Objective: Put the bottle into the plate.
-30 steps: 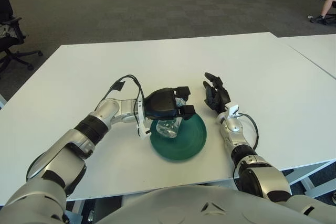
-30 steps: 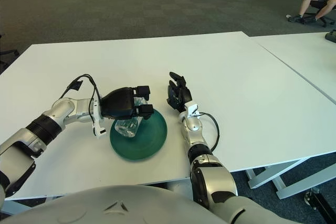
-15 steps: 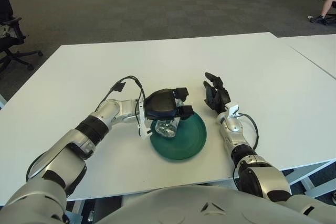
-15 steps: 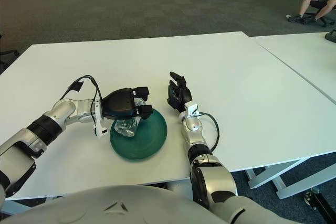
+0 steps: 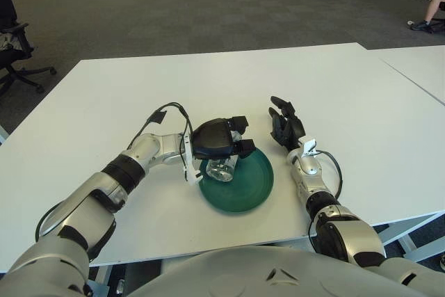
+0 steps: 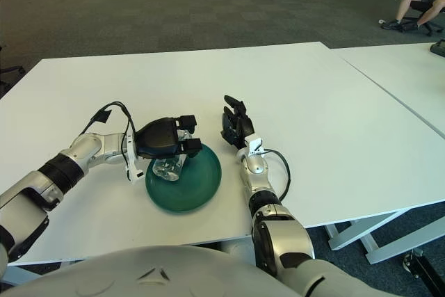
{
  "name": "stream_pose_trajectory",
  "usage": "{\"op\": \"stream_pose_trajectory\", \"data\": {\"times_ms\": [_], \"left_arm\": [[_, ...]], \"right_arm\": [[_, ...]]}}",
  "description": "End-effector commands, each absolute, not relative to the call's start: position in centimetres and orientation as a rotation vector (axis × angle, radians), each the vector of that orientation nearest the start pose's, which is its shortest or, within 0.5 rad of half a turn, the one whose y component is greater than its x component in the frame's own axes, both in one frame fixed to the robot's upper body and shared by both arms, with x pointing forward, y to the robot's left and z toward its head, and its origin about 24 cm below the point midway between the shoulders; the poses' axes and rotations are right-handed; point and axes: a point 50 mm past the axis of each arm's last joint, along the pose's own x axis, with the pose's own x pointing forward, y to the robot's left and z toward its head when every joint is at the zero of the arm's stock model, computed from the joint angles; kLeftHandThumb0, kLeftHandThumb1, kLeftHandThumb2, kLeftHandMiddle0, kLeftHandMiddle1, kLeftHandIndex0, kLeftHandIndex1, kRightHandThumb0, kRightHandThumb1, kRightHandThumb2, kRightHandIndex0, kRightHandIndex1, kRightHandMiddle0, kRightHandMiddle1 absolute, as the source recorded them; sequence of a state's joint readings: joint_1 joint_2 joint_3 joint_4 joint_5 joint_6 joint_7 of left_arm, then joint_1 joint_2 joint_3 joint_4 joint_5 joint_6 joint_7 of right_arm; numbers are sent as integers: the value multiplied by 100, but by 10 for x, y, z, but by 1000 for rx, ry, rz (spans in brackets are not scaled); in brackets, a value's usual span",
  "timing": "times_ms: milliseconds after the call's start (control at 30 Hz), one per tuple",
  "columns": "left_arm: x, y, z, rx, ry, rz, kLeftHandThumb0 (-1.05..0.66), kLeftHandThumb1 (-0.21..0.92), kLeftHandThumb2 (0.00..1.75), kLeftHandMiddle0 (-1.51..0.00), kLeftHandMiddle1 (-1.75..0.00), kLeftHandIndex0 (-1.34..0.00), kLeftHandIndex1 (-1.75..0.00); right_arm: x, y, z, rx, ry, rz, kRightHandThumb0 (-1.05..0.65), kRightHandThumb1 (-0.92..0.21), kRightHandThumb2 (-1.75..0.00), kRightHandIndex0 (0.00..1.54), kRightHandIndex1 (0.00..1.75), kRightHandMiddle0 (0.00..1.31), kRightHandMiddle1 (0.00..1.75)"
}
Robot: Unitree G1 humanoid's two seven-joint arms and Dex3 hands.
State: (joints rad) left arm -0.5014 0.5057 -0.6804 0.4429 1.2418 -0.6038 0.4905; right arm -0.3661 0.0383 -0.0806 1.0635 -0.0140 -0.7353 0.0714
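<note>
The left hand (image 5: pixel 221 139) has sunk slightly, its fingers clasping the bottle (image 5: pixel 222 168) beneath it, over the plate's (image 5: pixel 250 189) left edge. The right hand (image 6: pixel 235 124), fingers spread, shows beyond the plate's right rim.

Round dark green plate (image 5: pixel 245 184): uniform colour, glossy, no pattern. Clear transparent plastic bottle (image 5: pixel 221 169): colourless, green of plate showing through. Black three-finger left hand (image 5: pixel 217 139): matte black shell, white bracket at wrist, black cable looped above silver forearm. Black three-finger right hand (image 5: pixel 284 125): black fingers, white wrist block, silver forearm. Flat white table (image 5: pixel 104 95): plain white, unpatterned. Dark grey carpet floor (image 5: pixel 139 12): faint square tile grid.
</note>
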Motion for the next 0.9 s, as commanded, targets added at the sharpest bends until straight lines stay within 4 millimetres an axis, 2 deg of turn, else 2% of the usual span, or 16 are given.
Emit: {"op": "stream_pose_trajectory", "data": {"times_ms": [0, 467, 667, 867], "left_arm": [[283, 89, 54, 1539, -1053, -735, 0, 25, 141, -67, -174, -43, -175], [284, 90, 57, 1590, -1171, -759, 0, 22, 144, -69, -174, -45, -175], [283, 89, 53, 1593, -1142, -781, 0, 21, 145, -69, -174, -45, -175], [283, 88, 49, 1577, -1042, -810, 0, 21, 146, -70, -175, -46, -175]], "right_arm": [[266, -128, -45, 51, 61, 91, -64, -92, -77, 28, 0, 0, 62], [266, -126, -43, 80, 38, 94, -63, -92, -76, 29, 0, 0, 64], [265, -127, -42, 78, 24, 108, -64, -92, -76, 29, 0, 0, 66], [266, -128, -44, 33, 51, 110, -65, -92, -77, 27, 0, 0, 64]]}}
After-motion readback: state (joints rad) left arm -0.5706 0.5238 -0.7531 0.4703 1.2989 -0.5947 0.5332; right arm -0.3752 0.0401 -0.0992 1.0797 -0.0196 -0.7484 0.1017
